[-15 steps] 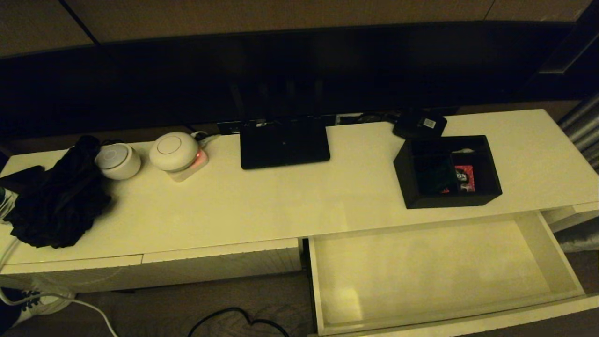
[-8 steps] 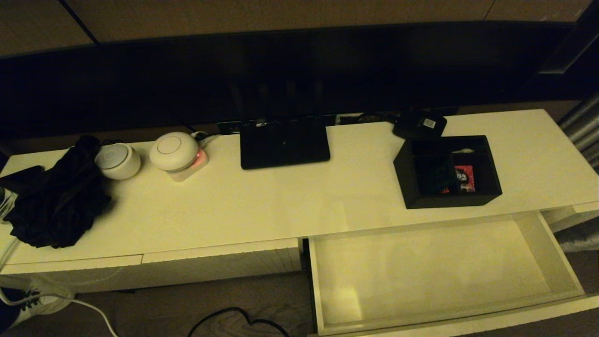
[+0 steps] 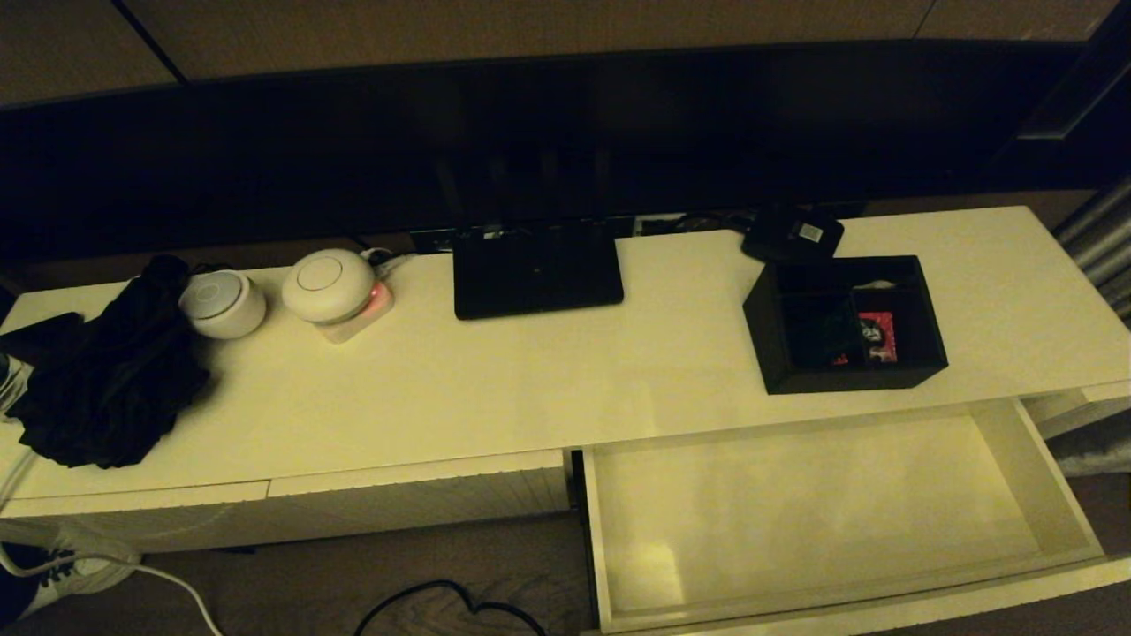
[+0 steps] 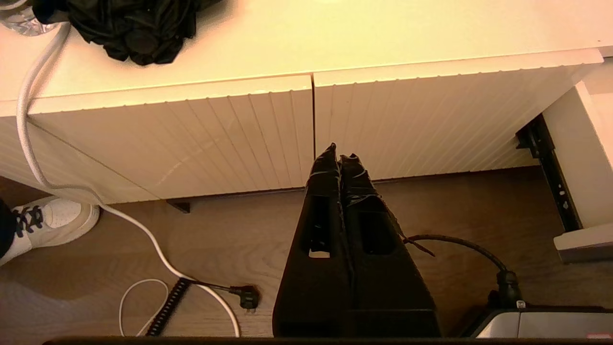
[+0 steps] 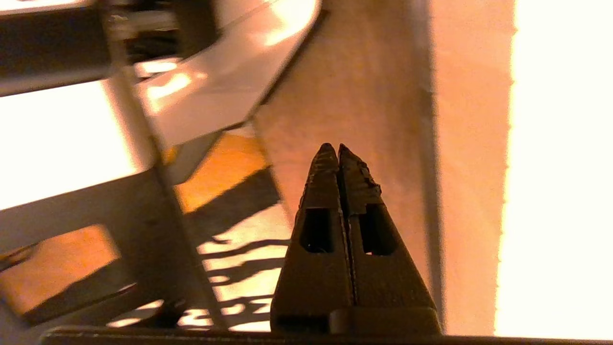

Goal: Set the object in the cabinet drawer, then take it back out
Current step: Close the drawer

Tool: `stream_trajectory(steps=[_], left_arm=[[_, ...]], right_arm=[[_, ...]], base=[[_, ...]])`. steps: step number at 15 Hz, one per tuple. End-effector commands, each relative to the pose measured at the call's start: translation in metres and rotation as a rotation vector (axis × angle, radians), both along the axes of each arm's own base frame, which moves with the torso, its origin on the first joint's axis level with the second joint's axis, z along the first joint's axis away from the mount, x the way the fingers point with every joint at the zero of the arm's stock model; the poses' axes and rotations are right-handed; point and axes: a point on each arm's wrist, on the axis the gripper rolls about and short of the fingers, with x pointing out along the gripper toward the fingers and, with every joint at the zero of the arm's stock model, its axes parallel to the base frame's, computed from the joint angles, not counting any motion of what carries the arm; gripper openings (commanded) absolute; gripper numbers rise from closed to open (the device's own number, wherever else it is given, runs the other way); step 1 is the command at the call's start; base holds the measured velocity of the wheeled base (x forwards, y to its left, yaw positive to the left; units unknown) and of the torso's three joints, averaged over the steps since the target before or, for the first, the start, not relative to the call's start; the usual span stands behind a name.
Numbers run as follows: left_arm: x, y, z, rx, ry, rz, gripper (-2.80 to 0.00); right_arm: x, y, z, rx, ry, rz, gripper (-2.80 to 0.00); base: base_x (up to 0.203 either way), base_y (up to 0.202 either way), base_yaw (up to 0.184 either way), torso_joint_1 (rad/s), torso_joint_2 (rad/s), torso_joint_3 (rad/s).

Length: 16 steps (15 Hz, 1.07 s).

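Observation:
The black open-top box (image 3: 844,322) with dividers and red and white packets stands on the white cabinet top (image 3: 530,380), at the right, just behind the open drawer. The wide cabinet drawer (image 3: 822,512) is pulled out and its pale interior holds nothing. Neither arm shows in the head view. My left gripper (image 4: 339,155) is shut and empty, low in front of the ribbed fronts of the closed left drawers (image 4: 239,129). My right gripper (image 5: 334,149) is shut and empty beside a pale panel; the box is not in that view.
On the cabinet top sit a black router (image 3: 536,265), a small flat black device with a white label (image 3: 793,234), two white round devices (image 3: 327,284), and a black cloth heap (image 3: 110,380). Cables (image 4: 158,254) and a shoe (image 4: 52,220) lie on the floor.

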Motion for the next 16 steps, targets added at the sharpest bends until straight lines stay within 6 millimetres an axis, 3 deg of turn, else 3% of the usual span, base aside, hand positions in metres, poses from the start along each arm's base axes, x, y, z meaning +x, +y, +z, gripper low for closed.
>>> stream_trajectory(steps=[1,6,16], left_arm=[[0.0,0.0,-0.001,0.0,0.003,0.0,-2.8],[0.0,0.0,-0.001,0.0,0.003,0.001,-2.8],[0.0,0.0,-0.001,0.0,0.003,0.001,-2.8]], right_arm=[[0.003,0.003,-0.006,-0.036,-0.026,-0.001,-2.8],[0.008,0.006,-0.01,-0.088,-0.046,-0.005,-2.8],[0.039,0.024,-0.022,-0.047,-0.116,-0.097,-2.8]], base=[[0.0,0.0,0.0,0.0,0.0,0.0],[0.0,0.0,0.0,0.0,0.0,0.0],[0.0,0.0,0.0,0.0,0.0,0.0]])
